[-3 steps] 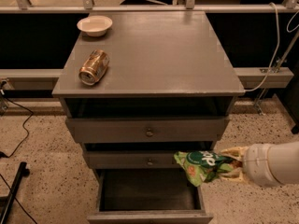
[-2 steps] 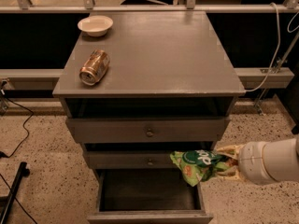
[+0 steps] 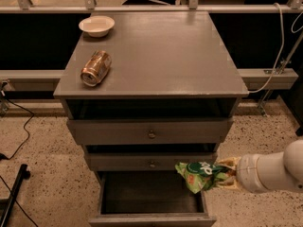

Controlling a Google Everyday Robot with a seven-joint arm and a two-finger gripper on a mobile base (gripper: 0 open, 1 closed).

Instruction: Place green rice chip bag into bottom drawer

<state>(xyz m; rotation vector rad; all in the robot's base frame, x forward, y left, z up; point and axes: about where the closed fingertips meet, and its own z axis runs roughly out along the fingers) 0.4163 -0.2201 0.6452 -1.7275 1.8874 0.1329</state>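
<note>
While it is clamped at its right end by the gripper [image 3: 223,175], the green chip bag [image 3: 200,175] is held in the air at the lower right of the frame. The bag is crumpled and is seen just over the right rear corner of the bottom drawer [image 3: 151,218], which is pulled out with its dark inside exposed at the lower middle of the frame. The gripper's fingers are closed on the bag, and the white arm [image 3: 274,171] is extended in from the right edge. Two shallower drawers, each with a small knob, are set above the open one, both slightly pulled out. On the grey cabinet top [image 3: 161,51], a gold-brown can [image 3: 96,68] is laid on its side at the left, and a white bowl [image 3: 96,25] is placed behind it at the upper left.
</note>
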